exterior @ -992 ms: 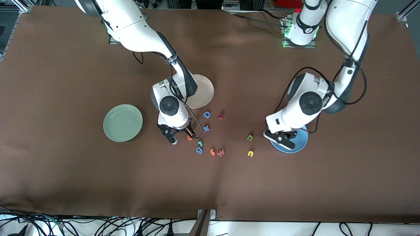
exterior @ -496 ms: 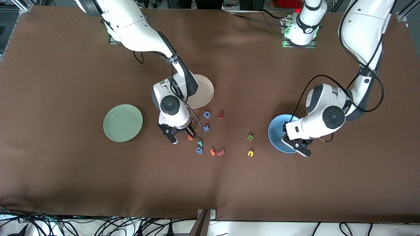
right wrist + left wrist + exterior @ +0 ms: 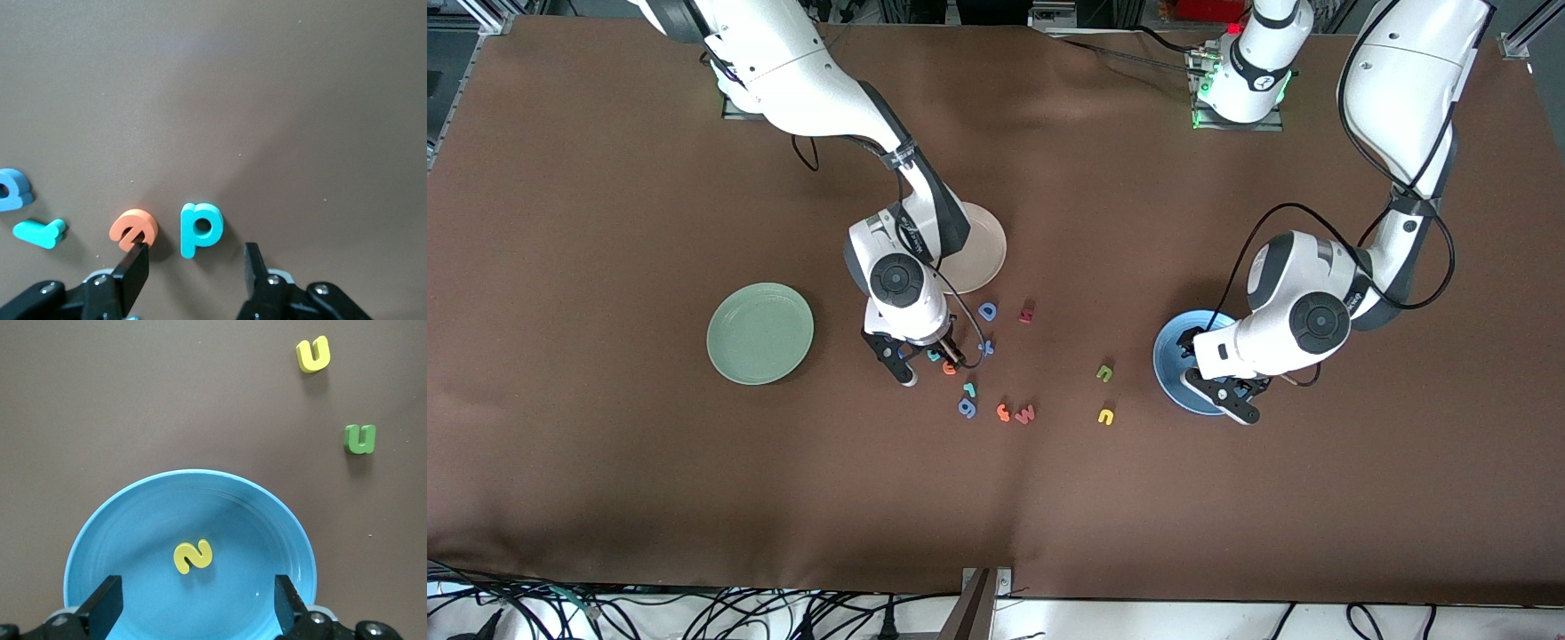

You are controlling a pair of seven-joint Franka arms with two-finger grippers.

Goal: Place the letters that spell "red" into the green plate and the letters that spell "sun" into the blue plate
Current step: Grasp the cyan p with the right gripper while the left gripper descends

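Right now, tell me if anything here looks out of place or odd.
Nothing is damaged or spilled. The yellow "s" lies in the blue plate under the open left gripper. The right gripper, jaws open, straddles the teal "d", one fingertip against the orange "e".

A robotics lab: two white arms [image 3: 809,80] bolted to a brown-clothed desk [image 3: 605,480], loose cables [image 3: 694,613] along the frame's bottom.

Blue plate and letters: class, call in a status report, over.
Left pincer open over blue plate, yellow "s" in it. Right pincer open astride teal "d", orange "e" beside one finger. Green "u", yellow "n" not yet plated.
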